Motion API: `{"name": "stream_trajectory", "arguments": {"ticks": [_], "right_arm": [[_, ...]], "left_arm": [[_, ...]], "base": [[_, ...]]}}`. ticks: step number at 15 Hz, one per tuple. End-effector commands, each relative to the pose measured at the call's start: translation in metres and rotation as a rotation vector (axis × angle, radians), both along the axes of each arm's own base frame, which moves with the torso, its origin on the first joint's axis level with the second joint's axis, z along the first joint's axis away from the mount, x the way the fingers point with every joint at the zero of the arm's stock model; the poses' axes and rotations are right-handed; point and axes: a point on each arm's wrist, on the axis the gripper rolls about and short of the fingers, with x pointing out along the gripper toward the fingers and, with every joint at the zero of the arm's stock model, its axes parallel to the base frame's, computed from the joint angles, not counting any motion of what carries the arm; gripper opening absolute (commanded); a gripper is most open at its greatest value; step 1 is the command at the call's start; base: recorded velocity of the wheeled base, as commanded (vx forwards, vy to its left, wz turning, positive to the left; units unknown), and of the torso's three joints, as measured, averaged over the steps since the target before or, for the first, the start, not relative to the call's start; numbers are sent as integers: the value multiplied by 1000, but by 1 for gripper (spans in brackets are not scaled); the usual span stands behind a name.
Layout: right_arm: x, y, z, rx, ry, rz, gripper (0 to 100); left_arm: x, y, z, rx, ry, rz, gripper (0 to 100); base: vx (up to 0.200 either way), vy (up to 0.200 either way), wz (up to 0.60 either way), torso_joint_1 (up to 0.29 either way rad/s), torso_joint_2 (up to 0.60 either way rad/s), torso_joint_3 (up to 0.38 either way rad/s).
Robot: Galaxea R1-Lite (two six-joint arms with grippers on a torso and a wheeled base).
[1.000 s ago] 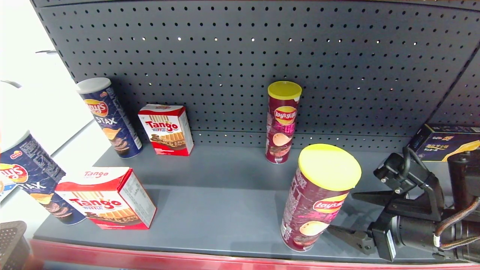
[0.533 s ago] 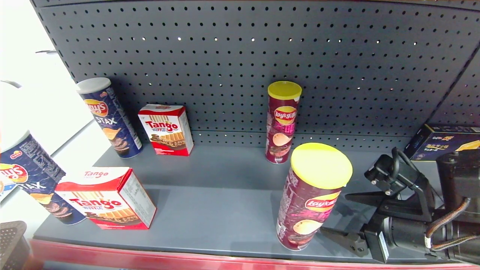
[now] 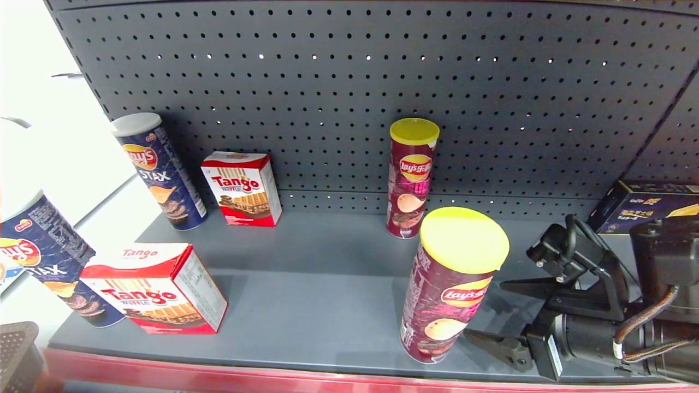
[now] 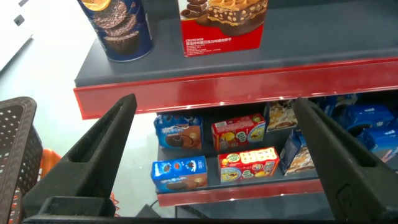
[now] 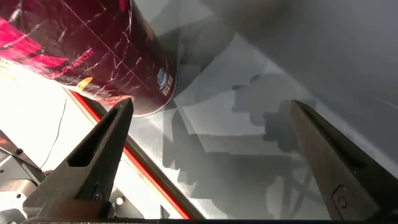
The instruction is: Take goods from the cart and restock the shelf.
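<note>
A maroon chips can (image 3: pixel 448 295) with a yellow lid stands slightly tilted near the front edge of the grey shelf (image 3: pixel 317 295). My right gripper (image 3: pixel 485 309) is open just to its right, low over the shelf. In the right wrist view the maroon can (image 5: pixel 93 50) lies outside one finger of the right gripper (image 5: pixel 211 106), with nothing between the fingers. A second maroon can (image 3: pixel 410 180) stands upright at the pegboard behind. My left gripper (image 4: pixel 211 124) is open and holds nothing, in front of the shelf's red front lip (image 4: pixel 236 84).
Two blue chips cans (image 3: pixel 161 172) (image 3: pixel 49 262) and two red wafer boxes (image 3: pixel 243 188) (image 3: pixel 155 289) fill the shelf's left side. A dark box (image 3: pixel 644 210) lies at the far right. A black mesh basket (image 4: pixel 15 155) stands below left. Lower shelves hold several snack boxes (image 4: pixel 239 134).
The front maroon can and my right gripper have both shifted a little to the left along the shelf. The other goods have not moved.
</note>
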Motion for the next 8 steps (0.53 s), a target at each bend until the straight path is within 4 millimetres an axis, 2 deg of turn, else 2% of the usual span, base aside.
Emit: {"name": "stream_trajectory", "arguments": {"ticks": [1, 4, 8], "right_arm": [[1, 2, 1, 1, -1, 7, 100], [3, 8, 2, 2, -2, 21, 100], [0, 2, 0, 1, 1, 8, 100]], "left_arm": [[0, 0, 0, 0, 1, 0, 100], [0, 0, 0, 0, 1, 0, 100], [0, 0, 0, 0, 1, 0, 100]], "base": [[0, 0, 0, 0, 0, 0], [0, 0, 0, 0, 0, 0], [0, 0, 0, 0, 0, 0]]}}
